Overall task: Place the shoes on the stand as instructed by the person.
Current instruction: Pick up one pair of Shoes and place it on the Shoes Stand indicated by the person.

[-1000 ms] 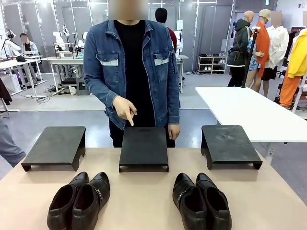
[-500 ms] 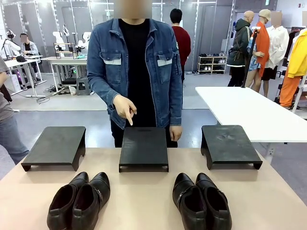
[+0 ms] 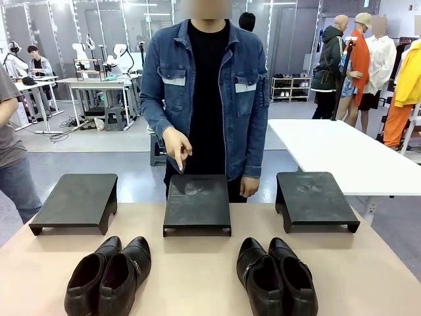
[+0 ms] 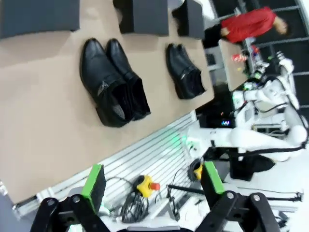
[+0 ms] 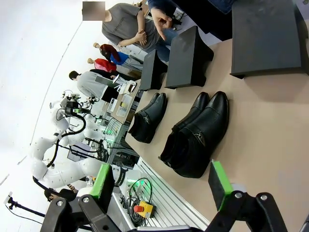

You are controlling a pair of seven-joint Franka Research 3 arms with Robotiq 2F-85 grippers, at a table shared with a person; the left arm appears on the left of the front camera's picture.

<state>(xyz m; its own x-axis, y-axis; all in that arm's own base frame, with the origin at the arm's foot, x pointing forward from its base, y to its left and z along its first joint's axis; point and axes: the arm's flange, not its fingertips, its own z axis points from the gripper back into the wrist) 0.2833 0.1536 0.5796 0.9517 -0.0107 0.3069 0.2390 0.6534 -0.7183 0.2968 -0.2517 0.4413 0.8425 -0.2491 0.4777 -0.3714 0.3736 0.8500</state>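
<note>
Over the far edge of the middle stand [image 3: 197, 201], the person's pointing hand [image 3: 176, 148] aims its index finger down at the stand top, other fingers curled, grasping nothing; contact we cannot tell. We log both pairs of black dress shoes on the table [image 3: 197, 263], nearside of that stand: left pair [image 3: 108, 276] to its left, right pair [image 3: 276, 276] to its right, toes toward it. Left gripper [image 4: 153, 182] and right gripper [image 5: 160, 185] hang spread wide, empty.

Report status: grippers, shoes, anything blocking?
Left gripper open, right gripper open, both empty. Left pair and right pair on table, not yet placed. Person's hand at middle stand, pointing at it.
</note>
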